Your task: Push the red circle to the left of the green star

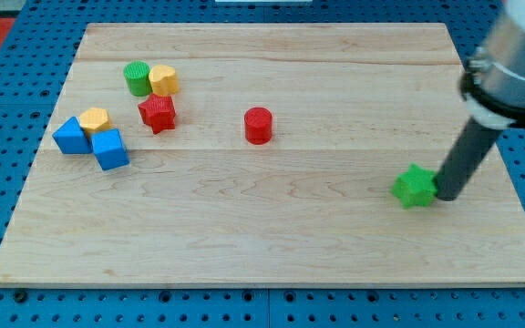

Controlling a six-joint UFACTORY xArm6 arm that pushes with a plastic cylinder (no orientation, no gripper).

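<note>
The red circle (258, 125) stands near the middle of the wooden board (272, 246). The green star (415, 187) lies at the view's right, lower than the circle and well apart from it. My tip (447, 195) is down on the board right at the green star's right side, touching or nearly touching it. The dark rod rises from there to the view's upper right. The tip is far to the right of the red circle.
At the view's upper left sit a green cylinder (137, 78), a yellow block (163, 80) and a red star (157, 113). Further left are a yellow block (94, 119), a blue block (70, 136) and a blue cube (110, 149).
</note>
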